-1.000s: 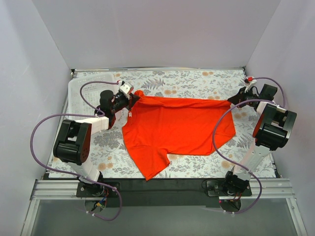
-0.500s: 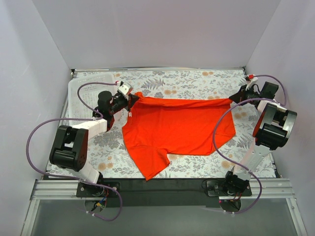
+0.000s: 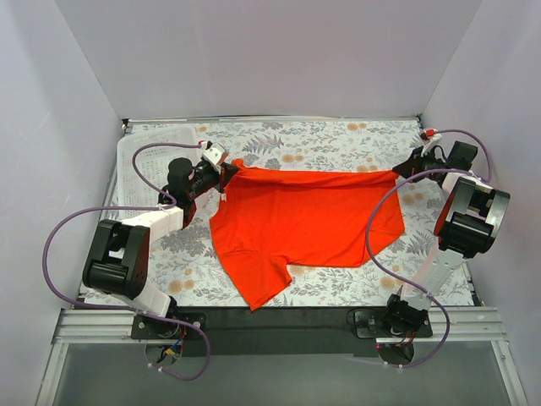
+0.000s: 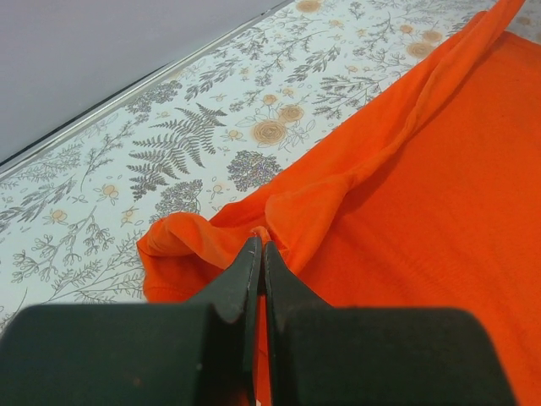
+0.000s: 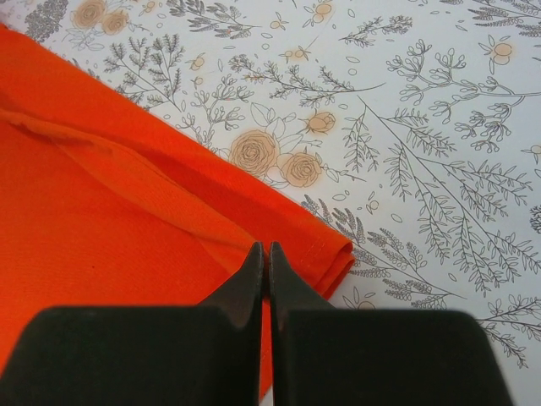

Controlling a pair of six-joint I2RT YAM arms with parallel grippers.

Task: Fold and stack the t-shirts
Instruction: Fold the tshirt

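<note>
Top view. One orange-red t-shirt [image 3: 304, 224] lies spread on the floral cloth [image 3: 338, 135], roughly at its centre. We note the shirt's far edge drawn into a near-straight line from 10 o'clock to 2 o'clock, with a gripper at each end.

Left gripper [image 3: 226, 173]: at the 10 o'clock end of that edge. In the left wrist view the left gripper [image 4: 260, 249] has its jaws pressed together with a bunch of orange fabric pinched at the tips. The cloth puckers into soft folds toward 9 o'clock of the tips, and a long ridge of fabric runs off toward 1 o'clock.

Right gripper [image 3: 399, 173]: at the 2 o'clock end. In the right wrist view the right gripper [image 5: 262, 254] is likewise clamped on the shirt, its jaws together on a doubled corner. The folded edge shows just at 3 o'clock of the tips, lying on the floral print.

Rest of the shirt: flat on the cloth. A pointed flap reaches toward 7 o'clock, close to the near edge, and a blunter corner sits at 4 o'clock.

Other items: purple cables [image 3: 63, 245] loop from both arms. A white perforated piece [image 3: 148, 139] sits at the 11 o'clock corner; we cannot tell what it is.
</note>
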